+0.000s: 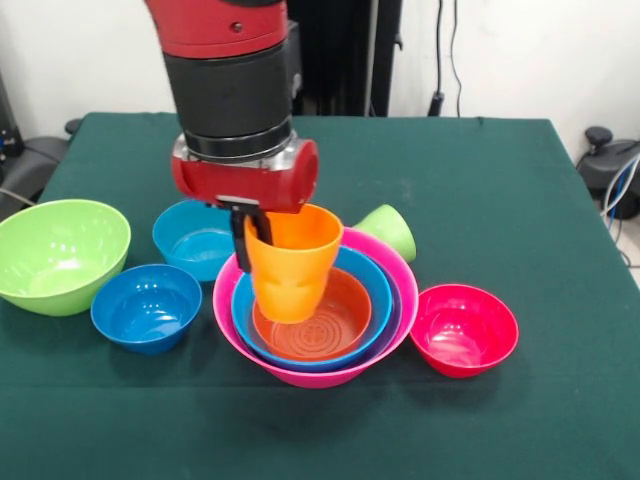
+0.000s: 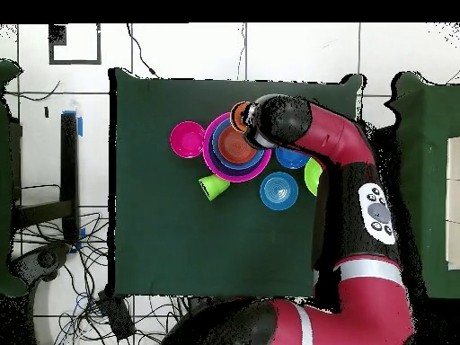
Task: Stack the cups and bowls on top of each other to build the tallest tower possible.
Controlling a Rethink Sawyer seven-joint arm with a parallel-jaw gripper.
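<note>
A tower (image 1: 315, 330) is partly built near the middle of the table (image 1: 520, 200): an orange bowl (image 1: 320, 325) is nested in a blue bowl (image 1: 372, 285), which sits inside a purple one within the big pink bowl (image 1: 300, 370) at the base. An orange cup (image 1: 290, 262) is held upright just above the orange bowl, slightly tilted, and it is judged not yet set down (contact with the bowl cannot be told). Its rim is pinched by the gripper (image 1: 250, 235), one dark finger being seen outside the cup wall, the other presumably inside. Much is judged left to do: a lime green cup (image 1: 388, 230) lies on its side just behind the tower, a red-pink bowl (image 1: 464, 328) stands beside it, and a sky blue bowl (image 1: 195, 238), a dark blue bowl (image 1: 146, 306) and a large lime green bowl (image 1: 58, 254) are still loose on the other side. In the overhead view the orange cup (image 2: 240, 117) is seen at the stack's edge under the arm (image 2: 332, 144).
</note>
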